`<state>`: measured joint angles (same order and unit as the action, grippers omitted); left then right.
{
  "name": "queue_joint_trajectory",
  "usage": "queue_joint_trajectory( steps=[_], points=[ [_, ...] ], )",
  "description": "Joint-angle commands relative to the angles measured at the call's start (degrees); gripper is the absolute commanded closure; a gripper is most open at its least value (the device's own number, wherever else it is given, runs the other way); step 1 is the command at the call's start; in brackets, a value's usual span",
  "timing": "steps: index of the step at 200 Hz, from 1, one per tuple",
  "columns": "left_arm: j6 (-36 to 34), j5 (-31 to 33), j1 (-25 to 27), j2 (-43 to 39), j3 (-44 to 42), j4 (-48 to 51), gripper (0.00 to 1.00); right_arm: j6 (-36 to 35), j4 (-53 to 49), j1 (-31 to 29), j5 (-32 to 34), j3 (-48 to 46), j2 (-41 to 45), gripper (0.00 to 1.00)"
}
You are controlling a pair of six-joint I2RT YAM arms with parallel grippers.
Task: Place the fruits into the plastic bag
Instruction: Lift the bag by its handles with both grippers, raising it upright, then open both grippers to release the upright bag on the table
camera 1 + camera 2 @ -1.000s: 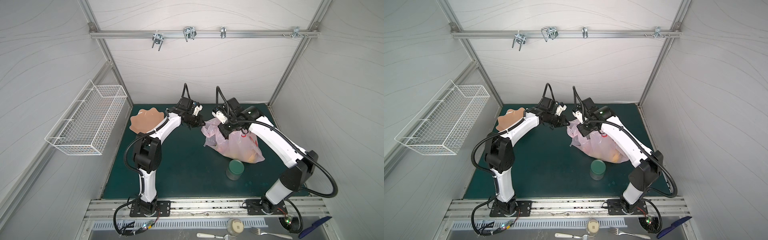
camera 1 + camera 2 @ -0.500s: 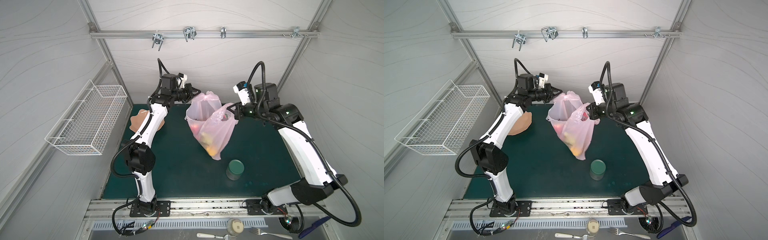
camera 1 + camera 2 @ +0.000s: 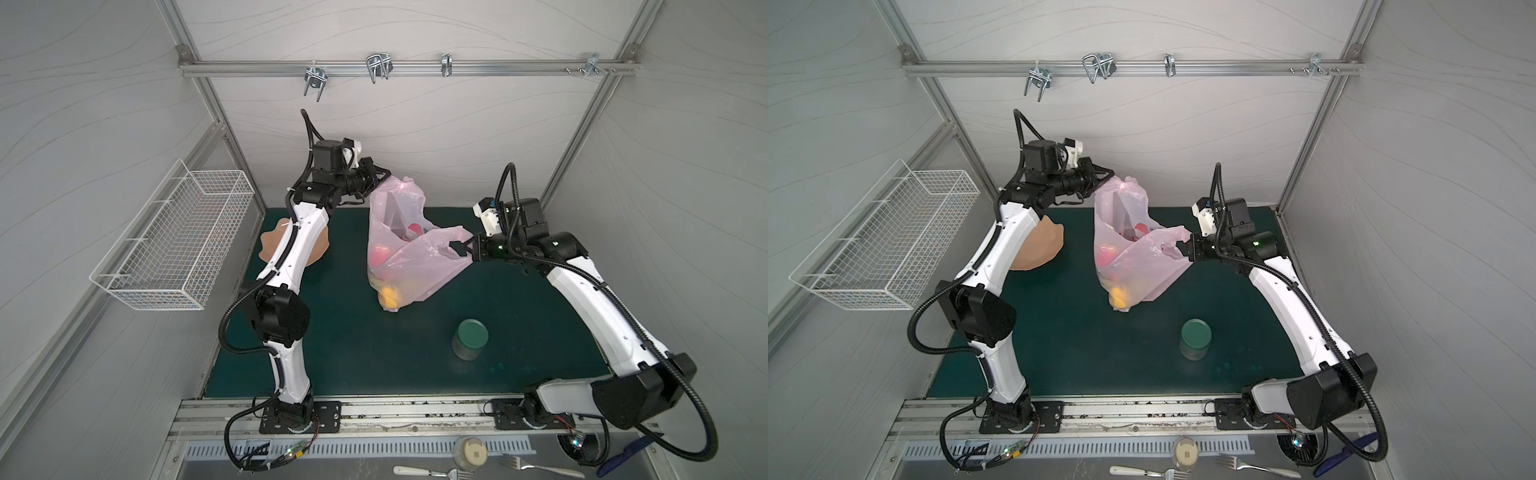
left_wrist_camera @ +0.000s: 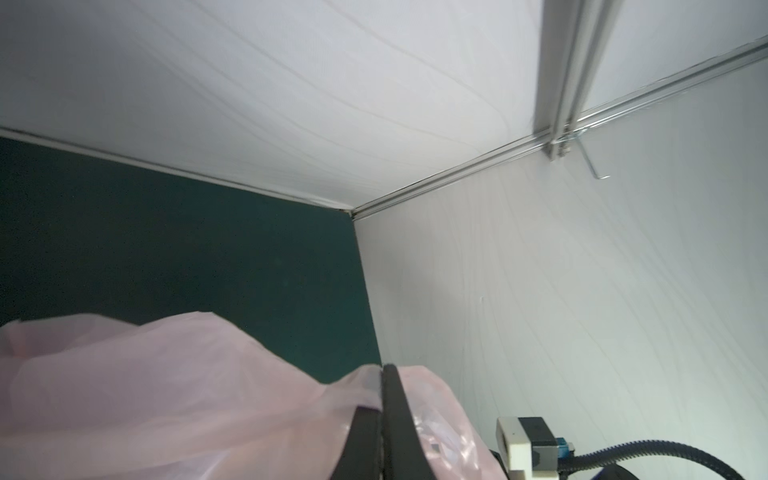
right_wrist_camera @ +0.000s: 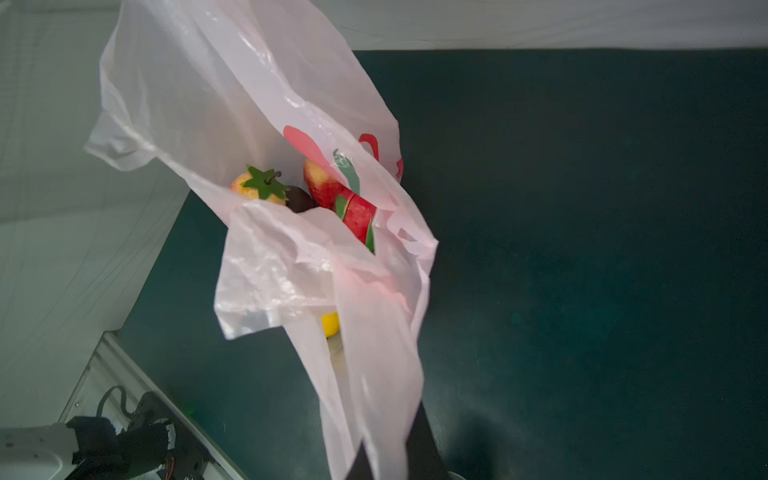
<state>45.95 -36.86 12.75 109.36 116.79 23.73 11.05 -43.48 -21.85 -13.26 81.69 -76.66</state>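
Pink plastic bag (image 3: 415, 266) hangs lengthwise down, mouth up, pinched by left hand (image 3: 384, 179), right hand (image 3: 467, 245).

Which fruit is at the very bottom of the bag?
The yellow fruit, down in the hanging tip of the bag; the red fruits sit higher up.

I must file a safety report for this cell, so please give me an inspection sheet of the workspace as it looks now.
surface: dark green mat, no loose fruit seen.
job's things: thin translucent pale pink plastic bag held up, mouth open; red, yellow and dark toy fruits inside.
clutter: green-lidded glass jar upright on mat; peach-coloured scalloped dish partly hidden by white left arm.
grippers: left fingers and right fingers each shut on the bag's top.
cables: black corrugated cables loop along each arm.
surroundings: white wire basket on side wall; metal hooks on overhead rail.
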Motion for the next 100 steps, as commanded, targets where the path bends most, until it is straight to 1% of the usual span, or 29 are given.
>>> queue_joint_trajectory(
  steps=[1, 30, 46, 73, 100],
  points=[
    [-1.17, -0.26, 0.54, 0.72, -3.73, -4.30, 1.00, 1.47, -0.50, 1.17, 2.60, 0.75, 1.63, 1.00],
    [-1.49, -1.22, 2.81, 2.47, -3.28, -5.00, 1.00, 1.89, -1.34, 1.18, 1.63, 1.30, 1.10, 1.00],
    [-0.25, -2.47, 3.33, 3.97, -2.53, -6.33, 1.00, 2.00, 0.10, 1.06, -0.86, 1.16, 1.73, 1.00],
    [0.74, -2.69, 3.33, 5.32, -1.90, -7.10, 1.00, 2.60, 3.06, 0.48, -4.09, 1.24, 3.67, 1.00],
    [2.27, -3.95, 3.33, 6.66, 0.14, -8.51, 1.00, 1.48, 1.68, -1.01, -1.42, 4.43, 4.77, 1.00]
  ],
)
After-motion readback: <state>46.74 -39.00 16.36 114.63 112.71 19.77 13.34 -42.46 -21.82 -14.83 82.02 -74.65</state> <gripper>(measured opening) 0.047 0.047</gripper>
